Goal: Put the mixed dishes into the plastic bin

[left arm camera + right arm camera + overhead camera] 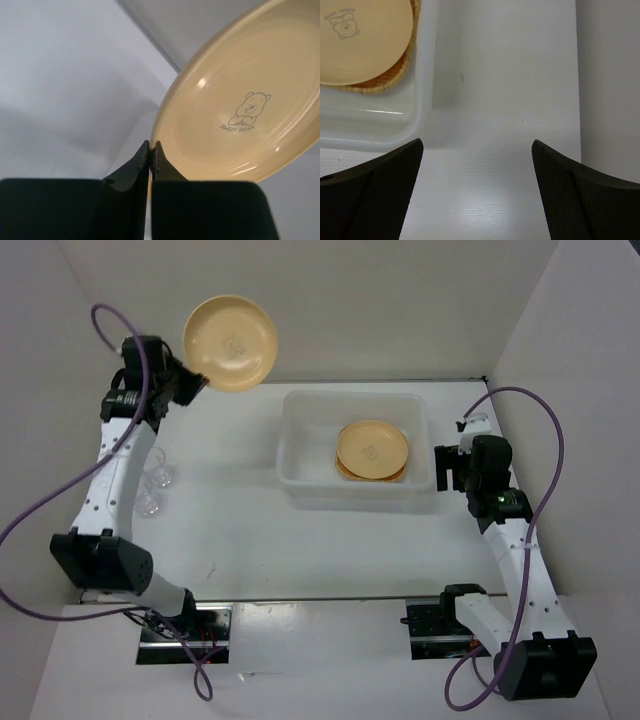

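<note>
Step in hand, as we judge it: carrying a plate to the bin; the left gripper is clamped tight on the rim of a round plate, held in the air at the far left, tilted, well apart from the bin; the bin sits on the desk right of centre; inside it a second round plate lies on top of a woven plate, whose edge peeks out underneath; two glass cups stand on the desk at the left, beside the left arm, outside the bin; the right gripper has its jaws spread wide, holding nothing, just beside the bin's right wall.

Next move, we reckon: swing the plate right over the bin, level it, lower onto the stack, let go; the grip is a thin edge pinch on a glossy surface, so the plate could pivot or slip; cups come after.

Materials: round plates tan-yellow, smooth, shiny, shallow with a raised rim, small bear print with lettering at the centre; woven plate rounded-square, basket-like texture; bin translucent white plastic, rounded corners, lipped rim; cups small, clear, hard to make out; gripper fingers black, the right ones with fine mesh faces.
</note>
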Controlling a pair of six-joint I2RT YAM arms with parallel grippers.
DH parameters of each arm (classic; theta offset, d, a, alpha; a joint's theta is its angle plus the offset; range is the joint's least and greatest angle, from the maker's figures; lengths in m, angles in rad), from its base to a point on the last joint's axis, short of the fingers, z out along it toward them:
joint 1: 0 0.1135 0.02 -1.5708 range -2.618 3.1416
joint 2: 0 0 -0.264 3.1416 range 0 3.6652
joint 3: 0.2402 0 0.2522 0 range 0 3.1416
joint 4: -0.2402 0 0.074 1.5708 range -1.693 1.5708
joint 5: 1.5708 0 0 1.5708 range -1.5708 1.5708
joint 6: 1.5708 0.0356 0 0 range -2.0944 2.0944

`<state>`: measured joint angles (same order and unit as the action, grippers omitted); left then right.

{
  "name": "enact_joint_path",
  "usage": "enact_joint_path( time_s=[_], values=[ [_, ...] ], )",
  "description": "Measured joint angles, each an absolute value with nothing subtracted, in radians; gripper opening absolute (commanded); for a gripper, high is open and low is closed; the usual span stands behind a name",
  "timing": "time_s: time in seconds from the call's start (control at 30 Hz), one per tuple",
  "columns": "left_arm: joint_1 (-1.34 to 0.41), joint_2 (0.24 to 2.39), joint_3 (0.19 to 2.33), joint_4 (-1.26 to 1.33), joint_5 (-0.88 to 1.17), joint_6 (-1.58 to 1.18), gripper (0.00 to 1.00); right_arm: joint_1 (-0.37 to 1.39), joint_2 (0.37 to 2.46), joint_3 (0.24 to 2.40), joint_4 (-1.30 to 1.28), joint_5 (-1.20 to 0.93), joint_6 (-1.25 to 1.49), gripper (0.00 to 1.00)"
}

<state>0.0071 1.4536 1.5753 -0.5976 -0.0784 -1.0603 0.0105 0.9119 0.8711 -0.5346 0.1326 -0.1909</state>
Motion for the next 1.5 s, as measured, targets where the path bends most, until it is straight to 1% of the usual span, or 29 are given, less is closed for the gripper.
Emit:
enact_joint_path(
  time_s=[0.1, 0.17, 0.27, 0.37, 0.53, 0.6, 0.7, 1.03, 1.3, 1.33, 1.37, 1.4, 1.5],
  values=[
    [-0.056, 1.594, 1.782, -0.553, 0.027, -0.941, 0.0, 0.01, 0.911, 0.868, -0.522, 0.153, -0.187, 0.94],
    [-0.117, 1.681, 1.847, -0.521, 0.073, -0.883, 0.0, 0.008, 0.91, 0.863, -0.511, 0.167, -0.184, 0.94],
    [-0.216, 1.806, 1.912, -0.553, 0.138, -0.811, 0.0, -0.001, 0.909, 0.854, -0.508, 0.186, -0.181, 0.94],
    [-0.302, 1.965, 2.057, -0.655, 0.204, -0.731, 0.0, -0.01, 0.908, 0.85, -0.505, 0.198, -0.18, 0.94],
    [-0.431, 2.275, 2.482, -0.844, 0.217, -0.609, 0.0, -0.019, 0.902, 0.849, -0.5, 0.204, -0.18, 0.94],
    [-0.471, 2.361, 2.611, -0.91, 0.215, -0.584, 0.0, -0.02, 0.899, 0.846, -0.497, 0.204, -0.179, 0.94],
    [-0.511, 2.456, 2.751, -0.994, 0.215, -0.572, 0.0, -0.026, 0.895, 0.842, -0.495, 0.204, -0.179, 0.94],
    [-0.509, 2.7, 3.021, -1.197, 0.19, -0.575, 0.0, -0.047, 0.883, 0.842, -0.494, 0.202, -0.18, 0.94],
    [-0.53, 2.819, 3.073, -1.267, 0.178, -0.577, 0.0, -0.049, 0.882, 0.842, -0.493, 0.202, -0.18, 0.94],
    [-0.533, 2.823, 3.078, -1.271, 0.178, -0.577, 0.02, -0.049, 0.882, 0.842, -0.493, 0.202, -0.18, 0.94],
    [-0.533, 2.825, 3.081, -1.274, 0.176, -0.578, 0.07, -0.049, 0.882, 0.842, -0.493, 0.202, -0.18, 0.94],
    [-0.534, 2.827, 3.084, -1.274, 0.175, -0.578, 0.22, -0.049, 0.882, 0.842, -0.493, 0.201, -0.18, 0.94],
    [-0.538, 2.827, 3.088, -1.274, 0.168, -0.579, 0.44, -0.049, 0.882, 0.842, -0.493, 0.198, -0.18, 0.94]
  ],
)
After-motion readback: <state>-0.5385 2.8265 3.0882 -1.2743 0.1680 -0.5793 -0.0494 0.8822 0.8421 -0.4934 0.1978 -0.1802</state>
